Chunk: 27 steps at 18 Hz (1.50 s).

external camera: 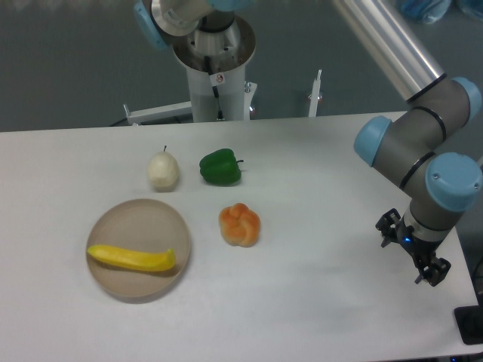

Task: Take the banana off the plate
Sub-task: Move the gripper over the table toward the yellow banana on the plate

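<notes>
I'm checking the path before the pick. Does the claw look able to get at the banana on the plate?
Probably yes. The banana lies exposed on the plate, and bare table separates it from the claw at the far right edge.

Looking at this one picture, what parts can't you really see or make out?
- Arm: its upper length runs off the top edge.
- Plate: the strip beneath the banana is covered by it.
- Pear, pepper and orange fruit: their far sides and undersides are hidden.
- Robot base: its top is cut off by the top edge.
</notes>
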Available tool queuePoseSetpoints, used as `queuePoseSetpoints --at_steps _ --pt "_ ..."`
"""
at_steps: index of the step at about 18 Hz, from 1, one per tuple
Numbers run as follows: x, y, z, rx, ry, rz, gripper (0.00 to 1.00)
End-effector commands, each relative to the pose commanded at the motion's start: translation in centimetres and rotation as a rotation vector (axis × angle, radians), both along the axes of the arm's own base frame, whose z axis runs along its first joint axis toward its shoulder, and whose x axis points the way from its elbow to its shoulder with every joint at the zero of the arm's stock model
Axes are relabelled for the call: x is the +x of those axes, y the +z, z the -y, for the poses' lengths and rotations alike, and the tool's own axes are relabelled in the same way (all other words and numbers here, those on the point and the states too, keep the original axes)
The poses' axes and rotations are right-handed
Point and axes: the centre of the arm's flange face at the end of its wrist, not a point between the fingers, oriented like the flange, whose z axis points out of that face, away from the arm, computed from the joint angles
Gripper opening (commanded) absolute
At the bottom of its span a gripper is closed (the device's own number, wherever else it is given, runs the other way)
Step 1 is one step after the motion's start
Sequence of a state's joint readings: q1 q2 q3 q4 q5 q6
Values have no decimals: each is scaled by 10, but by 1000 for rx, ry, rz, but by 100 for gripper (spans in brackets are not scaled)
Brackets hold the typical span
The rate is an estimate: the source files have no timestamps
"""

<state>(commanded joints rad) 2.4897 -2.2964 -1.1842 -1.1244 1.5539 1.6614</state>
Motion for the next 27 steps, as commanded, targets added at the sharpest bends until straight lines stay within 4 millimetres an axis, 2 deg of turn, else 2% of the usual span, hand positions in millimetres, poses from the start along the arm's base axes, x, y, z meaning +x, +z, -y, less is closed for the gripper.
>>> queuePoseSetpoints --at_steps 2,4,6,7,9,13,14,15,18,20,23,25,26,27 --pt "5 4 -2 1 -3 -1 100" --pt "33 14 -20 4 -34 -2 100" --pt "78 23 -29 14 35 23 100" --pt "92 22 -28 11 42 34 100" --pt "137 23 -36 9 11 50 100" --pt "215 49 -46 45 -76 41 100" --pt "227 53 -45 47 -90 39 100" --pt "250 54 -51 45 -116 41 100" --pt "302 73 -64 57 -141 22 100" --pt "333 76 -67 54 -151 17 100" --pt "356 74 -73 29 -174 -20 100" --pt "373 63 -78 -19 -202 -64 100" --pt "393 53 -82 -50 -236 -83 100" --pt "402 49 -83 -60 -249 -91 100"
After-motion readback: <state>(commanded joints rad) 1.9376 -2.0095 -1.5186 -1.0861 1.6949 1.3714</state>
